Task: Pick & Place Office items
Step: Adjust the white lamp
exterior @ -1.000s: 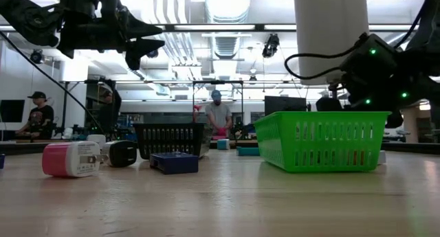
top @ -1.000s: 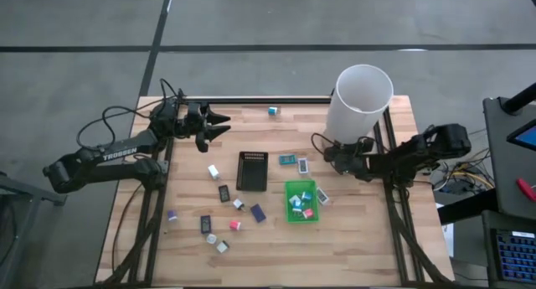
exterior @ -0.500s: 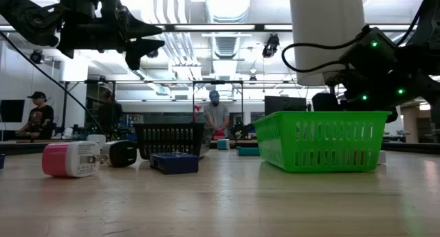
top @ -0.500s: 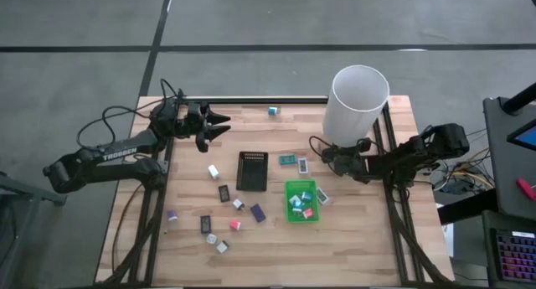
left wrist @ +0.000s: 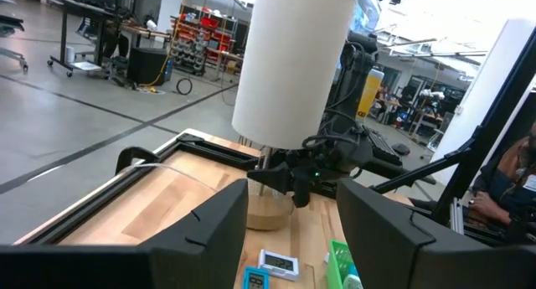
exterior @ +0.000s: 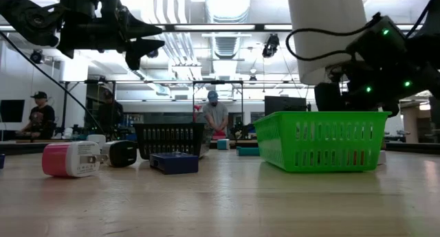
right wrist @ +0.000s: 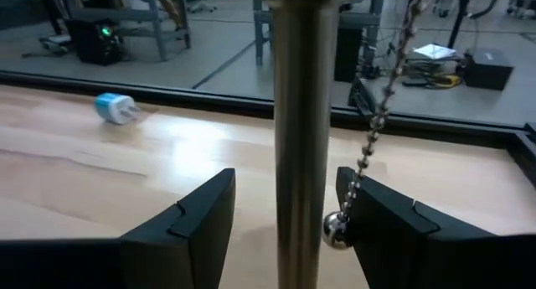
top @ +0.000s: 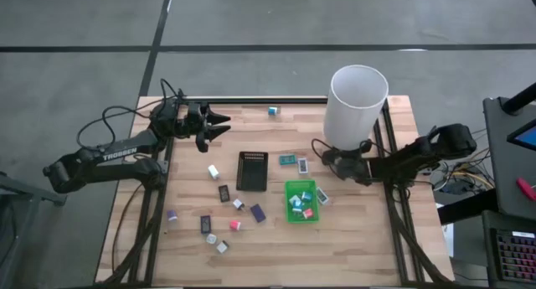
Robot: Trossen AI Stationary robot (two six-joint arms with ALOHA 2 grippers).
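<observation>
Both grippers are open, clear of the office items.

High view: left gripper [top: 219,124] is hovering released at the wooden table's [top: 360,247] rear-left; small assorted office items [top: 223,219] are lying scattered, some inside the bright green plastic tray [top: 287,201]. Right wrist view: right gripper [right wrist: 285,214] is straddling, ungrasped, the lamp's steel post [right wrist: 303,121], hidden overhead by the white cylindrical shade [top: 356,105].
</observation>
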